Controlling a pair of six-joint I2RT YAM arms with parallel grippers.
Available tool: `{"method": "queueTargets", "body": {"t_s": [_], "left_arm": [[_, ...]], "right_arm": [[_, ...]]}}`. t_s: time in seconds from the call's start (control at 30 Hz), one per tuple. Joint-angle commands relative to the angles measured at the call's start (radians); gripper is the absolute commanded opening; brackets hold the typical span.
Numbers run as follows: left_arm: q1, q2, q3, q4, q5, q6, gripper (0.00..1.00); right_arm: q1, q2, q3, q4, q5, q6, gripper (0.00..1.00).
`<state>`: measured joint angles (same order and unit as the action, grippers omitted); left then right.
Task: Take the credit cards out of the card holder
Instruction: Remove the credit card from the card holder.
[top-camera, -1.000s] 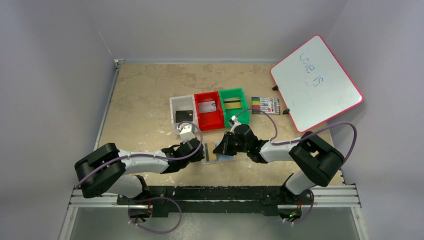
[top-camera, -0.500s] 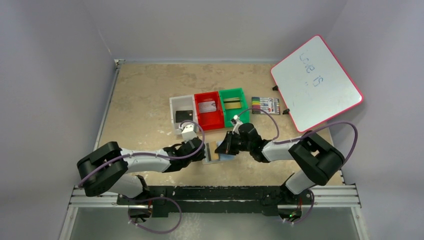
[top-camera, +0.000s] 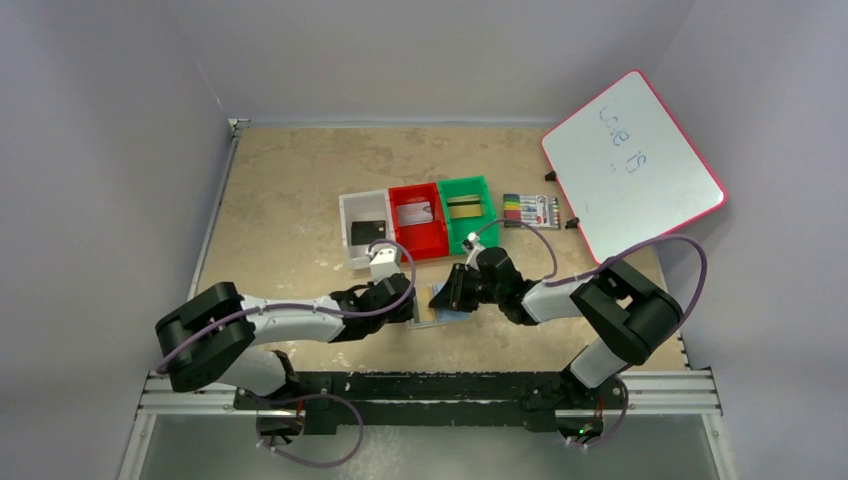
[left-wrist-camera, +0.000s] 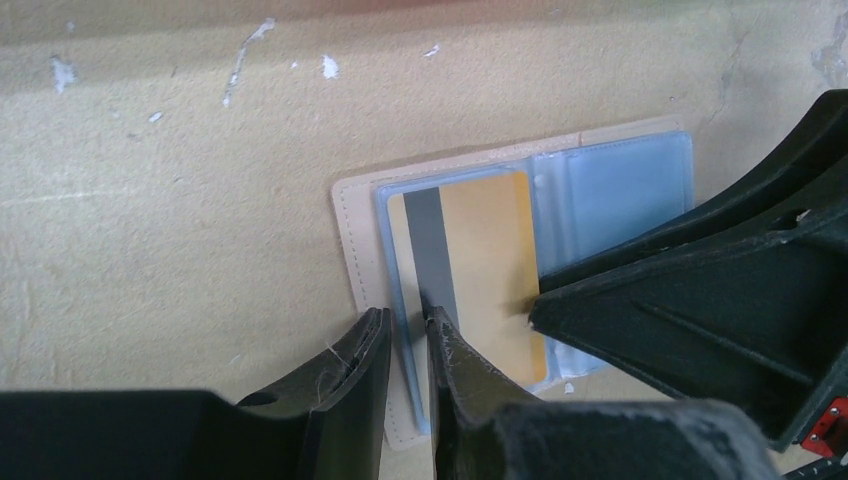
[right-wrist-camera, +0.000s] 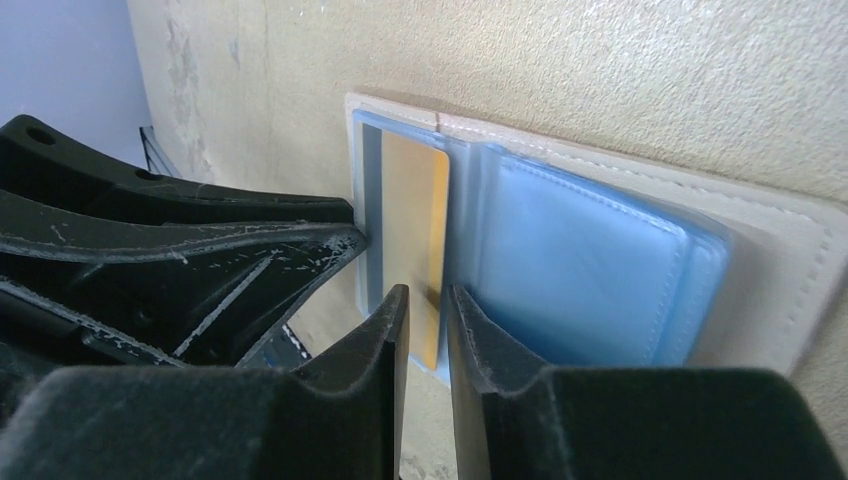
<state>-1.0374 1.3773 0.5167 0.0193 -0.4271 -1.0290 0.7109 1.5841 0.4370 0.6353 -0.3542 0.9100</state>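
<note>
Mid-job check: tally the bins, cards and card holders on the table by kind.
Bins: 3 (white bin, red bin, green bin)
Cards: 4 (black card, grey card, striped card, gold card)
Card holder: 1
Total: 8

Card holder (top-camera: 441, 311) flat on table (top-camera: 290, 180)

Table (top-camera: 290, 190) – beige, speckled top with scuffs and white chips, walled off at the back and on the left. Directly on it:

- card holder (left-wrist-camera: 362, 230), tan, lying open and flat near the front middle
- three small bins side by side mid-table, touching – white bin (top-camera: 347, 225) on the left, red bin (top-camera: 395, 225) in the middle, green bin (top-camera: 482, 228) on the right
- marker pack (top-camera: 530, 210), just right of the green bin
- whiteboard (top-camera: 632, 165), red-rimmed, at the far right, propped tilted on small black feet, blue scribble on it
</note>
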Motion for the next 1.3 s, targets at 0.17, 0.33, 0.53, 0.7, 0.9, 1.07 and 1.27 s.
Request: {"method": "queueTargets", "body": {"t_s": [0.17, 0.33, 0.53, 0.7, 0.9, 1.07, 1.27], "left_arm": [[-0.031, 0.094, 0.102, -0.064, 0.004, 0.051, 0.16], [-0.035, 0.105, 0.106, -0.082, 0.001, 0.065, 0.09], [-0.035, 0.128, 0.100, -0.079, 0.009, 0.071, 0.00], [-0.034, 0.163, 0.116, -0.091, 0.007, 0.072, 0.00], [-0.035, 0.186, 0.129, -0.104, 0.003, 0.070, 0.00], [-0.036, 0.194, 0.133, -0.143, -0.029, 0.068, 0.00], [-0.036, 0.202, 0.138, -0.163, -0.049, 0.072, 0.00]], "right_arm": [[-0.016, 0.033, 0.009, 0.057, -0.003, 0.063, 0.27], [-0.020, 0.049, -0.038, 0.162, -0.017, 0.112, 0.18], [-0.033, 0.001, -0.092, 0.220, 0.007, 0.157, 0.08], [-0.057, -0.020, -0.096, 0.224, -0.030, 0.147, 0.12], [-0.077, 0.001, -0.136, 0.335, -0.073, 0.188, 0.00], [-0.104, -0.065, -0.148, 0.231, -0.035, 0.148, 0.00], [-0.134, -0.111, -0.156, 0.137, -0.028, 0.100, 0.00]]}}
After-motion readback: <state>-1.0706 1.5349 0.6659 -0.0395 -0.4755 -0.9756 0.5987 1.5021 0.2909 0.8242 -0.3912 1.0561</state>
